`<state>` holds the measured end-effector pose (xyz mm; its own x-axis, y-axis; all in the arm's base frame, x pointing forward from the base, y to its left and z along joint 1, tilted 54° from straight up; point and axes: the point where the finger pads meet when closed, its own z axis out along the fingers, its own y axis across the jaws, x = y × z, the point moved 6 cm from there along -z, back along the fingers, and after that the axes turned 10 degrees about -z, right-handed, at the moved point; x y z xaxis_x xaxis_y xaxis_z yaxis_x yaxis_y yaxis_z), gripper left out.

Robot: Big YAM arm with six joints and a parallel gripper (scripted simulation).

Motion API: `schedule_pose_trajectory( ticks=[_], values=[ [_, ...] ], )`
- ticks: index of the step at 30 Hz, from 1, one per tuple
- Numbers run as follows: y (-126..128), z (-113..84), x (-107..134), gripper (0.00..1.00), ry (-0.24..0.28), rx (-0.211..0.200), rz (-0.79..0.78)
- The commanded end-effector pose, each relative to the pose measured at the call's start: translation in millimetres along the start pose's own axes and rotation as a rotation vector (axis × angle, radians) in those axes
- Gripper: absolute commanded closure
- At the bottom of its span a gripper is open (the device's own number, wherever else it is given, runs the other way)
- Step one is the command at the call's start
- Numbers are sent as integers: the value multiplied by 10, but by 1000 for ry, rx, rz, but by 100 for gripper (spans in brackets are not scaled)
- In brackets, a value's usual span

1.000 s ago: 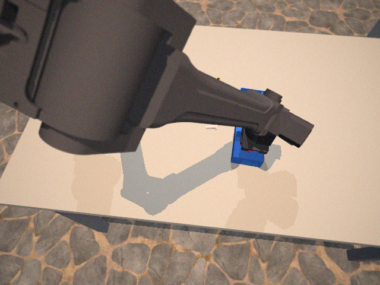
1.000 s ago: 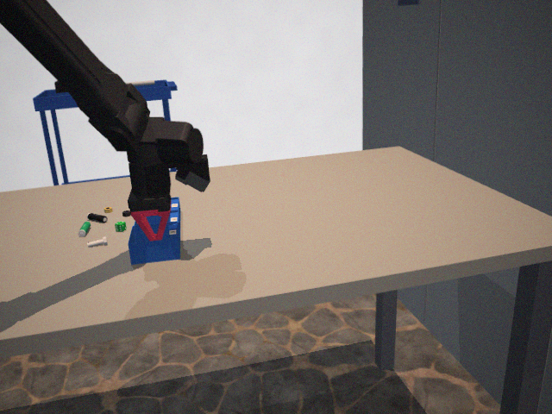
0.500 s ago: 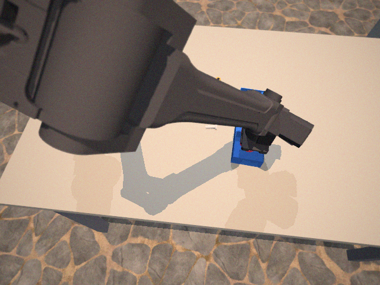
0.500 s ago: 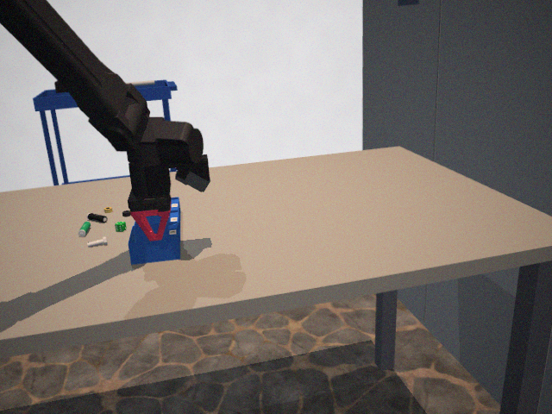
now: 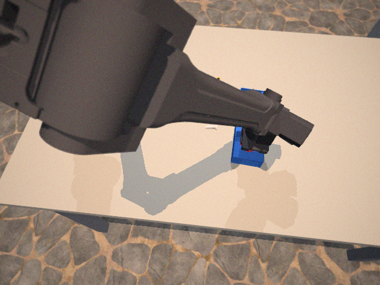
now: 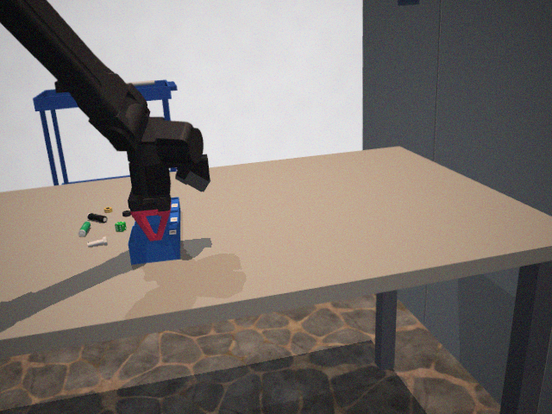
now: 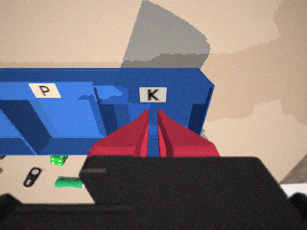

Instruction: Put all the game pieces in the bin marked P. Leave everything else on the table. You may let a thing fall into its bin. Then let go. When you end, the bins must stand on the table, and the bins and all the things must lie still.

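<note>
A blue bin (image 6: 155, 242) with several compartments stands on the table; it also shows in the top view (image 5: 247, 156). In the wrist view one compartment is labelled P (image 7: 44, 90) and the end one K (image 7: 153, 94). My gripper (image 7: 153, 114) has red fingers, nearly closed, with nothing between them. It hangs over the K end of the bin, its tips low (image 6: 153, 235). A green die (image 6: 120, 226) lies on the table beside the bin, also in the wrist view (image 7: 59, 160).
Left of the bin lie a green cylinder (image 6: 84, 228), a black cylinder (image 6: 97, 217), a white bolt (image 6: 97, 241), a yellow nut (image 6: 108, 209) and a small black piece (image 6: 126, 213). The black cylinder shows in the wrist view. The arm hides much of the top view.
</note>
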<state>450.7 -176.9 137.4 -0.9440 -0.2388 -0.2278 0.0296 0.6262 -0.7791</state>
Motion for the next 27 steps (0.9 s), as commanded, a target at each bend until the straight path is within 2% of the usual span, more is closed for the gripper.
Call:
schedule_pose_trajectory(
  ticks=[1,27],
  values=[
    [-16,-176,-107,91,-35,3,8],
    [-13,-482,-85,91,-33,2,7]
  ],
)
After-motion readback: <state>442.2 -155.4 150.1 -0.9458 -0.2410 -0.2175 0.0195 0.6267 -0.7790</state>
